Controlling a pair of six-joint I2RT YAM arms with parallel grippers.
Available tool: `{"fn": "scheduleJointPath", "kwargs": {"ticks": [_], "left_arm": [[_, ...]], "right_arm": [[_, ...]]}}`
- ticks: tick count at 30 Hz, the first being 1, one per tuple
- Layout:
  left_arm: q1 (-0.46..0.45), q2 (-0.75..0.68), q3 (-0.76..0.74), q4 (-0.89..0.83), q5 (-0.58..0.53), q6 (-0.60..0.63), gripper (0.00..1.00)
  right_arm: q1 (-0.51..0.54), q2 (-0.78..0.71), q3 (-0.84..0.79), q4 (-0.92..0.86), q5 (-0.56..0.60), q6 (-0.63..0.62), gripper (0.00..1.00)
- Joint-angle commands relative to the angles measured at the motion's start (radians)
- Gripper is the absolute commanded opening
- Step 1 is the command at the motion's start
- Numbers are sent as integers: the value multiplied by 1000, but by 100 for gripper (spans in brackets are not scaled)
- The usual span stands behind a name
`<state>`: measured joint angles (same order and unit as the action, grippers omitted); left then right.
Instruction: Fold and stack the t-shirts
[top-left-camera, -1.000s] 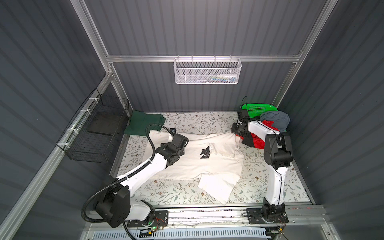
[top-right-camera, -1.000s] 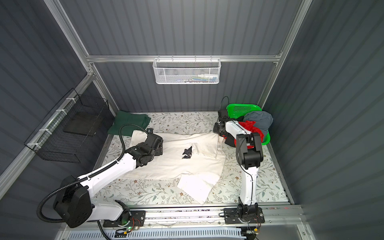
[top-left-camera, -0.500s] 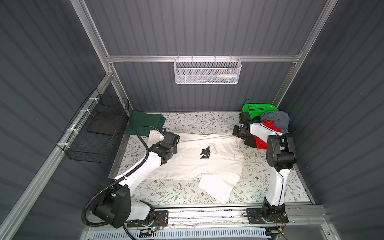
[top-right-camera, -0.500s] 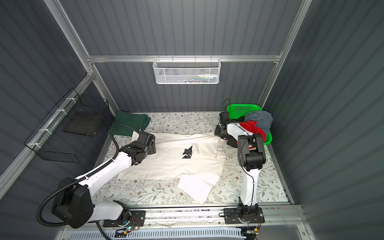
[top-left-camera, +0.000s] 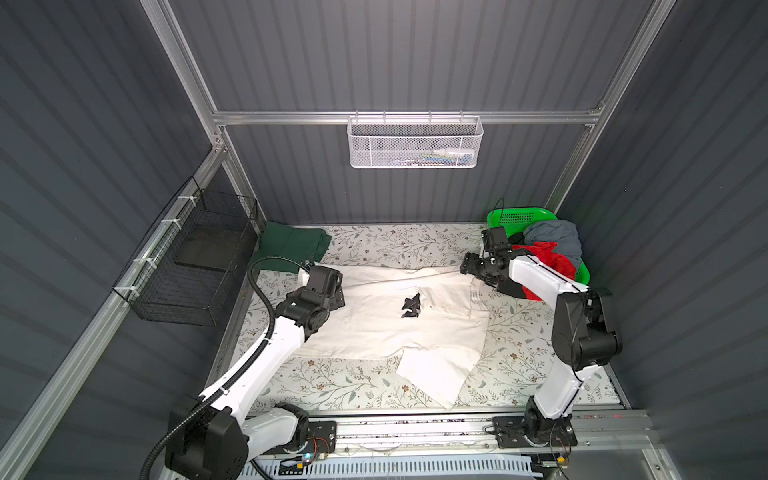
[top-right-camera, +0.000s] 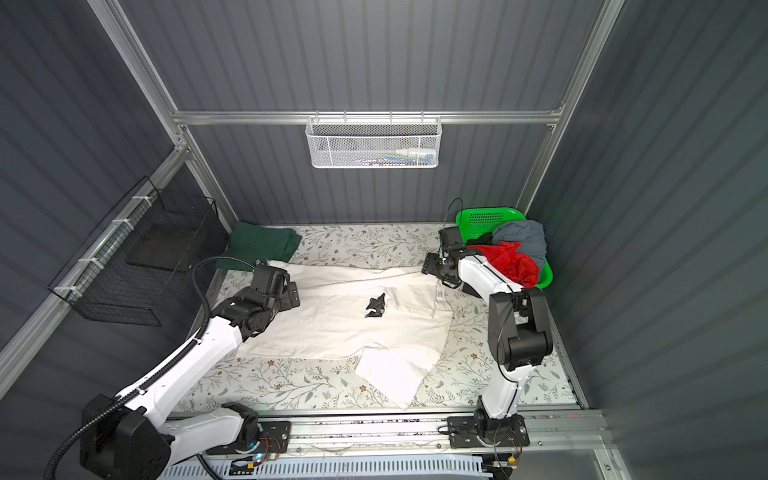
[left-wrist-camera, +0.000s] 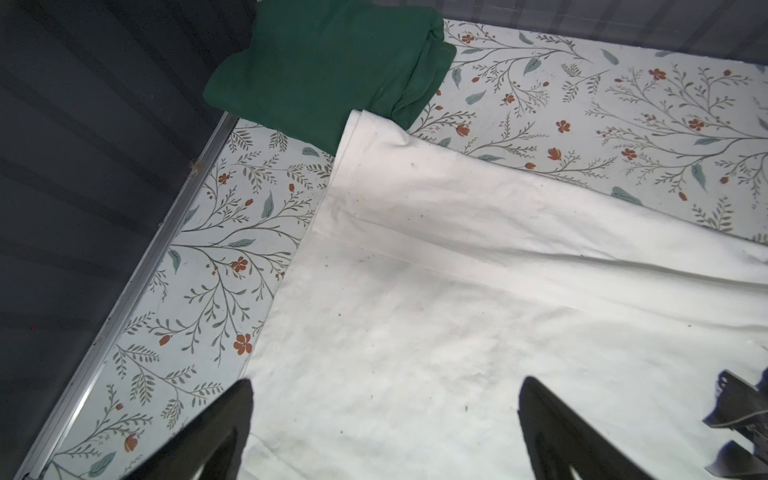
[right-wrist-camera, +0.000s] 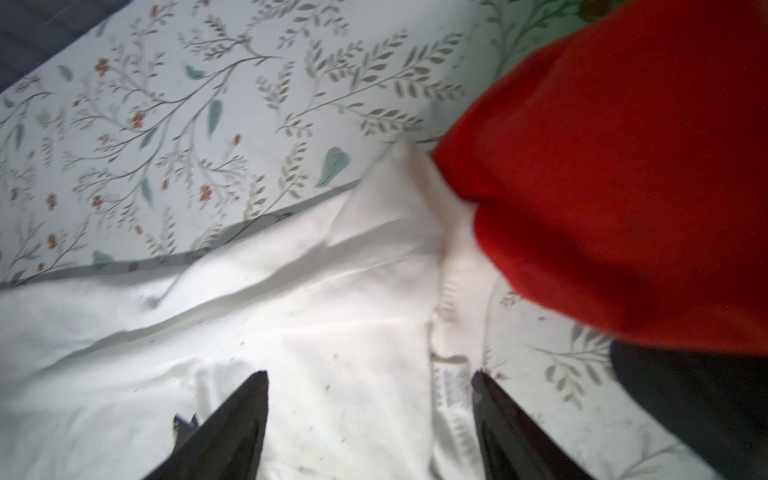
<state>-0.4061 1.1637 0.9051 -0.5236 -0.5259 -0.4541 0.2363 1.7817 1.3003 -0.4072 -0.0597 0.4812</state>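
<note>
A large off-white t-shirt (top-left-camera: 374, 328) (top-right-camera: 328, 324) lies spread across the floral table. My left gripper (top-left-camera: 340, 293) (left-wrist-camera: 386, 380) hovers open over the shirt's left part (left-wrist-camera: 457, 332), nothing between its fingers. My right gripper (top-left-camera: 467, 268) (right-wrist-camera: 369, 372) stands open just above the shirt's far right corner by the collar (right-wrist-camera: 453, 291), holding nothing. A dark green t-shirt (top-left-camera: 291, 247) (left-wrist-camera: 324, 70) lies folded at the back left, touching the white shirt's corner. Red (top-left-camera: 548, 262) (right-wrist-camera: 623, 166), grey-blue (top-left-camera: 557, 237) and black (right-wrist-camera: 685, 395) t-shirts are heaped at the right.
The heap sits in a bright green basket (top-left-camera: 519, 216) (top-right-camera: 486, 218) at the back right. A small black shape (top-left-camera: 411, 305) lies on the white shirt's middle. A black wire basket (top-left-camera: 195, 257) hangs on the left wall, a white mesh basket (top-left-camera: 415, 143) on the back wall.
My right gripper has gone from shut to open, letting the white shirt's corner drop. My left gripper has drawn back to the left and spread a little wider.
</note>
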Motion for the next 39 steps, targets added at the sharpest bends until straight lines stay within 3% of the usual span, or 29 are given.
{"fn": "scheduleJointPath", "kwargs": {"ticks": [1,8,15,23,34,39], "left_arm": [[0,-21,-33,-50,48,-35,100],[0,-52,-76,-54,88,-60,100],[0,-51,-90,-42,110,-61,100],[0,-47,-112,-24,134,-63,100],[0,-65,-132,-14,117,-63,100],[0,-57,-126,-24,110,-62,100]], "right_arm": [[82,-40,-55,11,-19,45,76],[254,-21,-80,-8,-17,54,74],[344,111,25,-100,66,4,59],[355,178,82,-152,149,-9,43],[353,222,95,-122,120,-7,24],[354,208,103,-124,111,-5,8]]}}
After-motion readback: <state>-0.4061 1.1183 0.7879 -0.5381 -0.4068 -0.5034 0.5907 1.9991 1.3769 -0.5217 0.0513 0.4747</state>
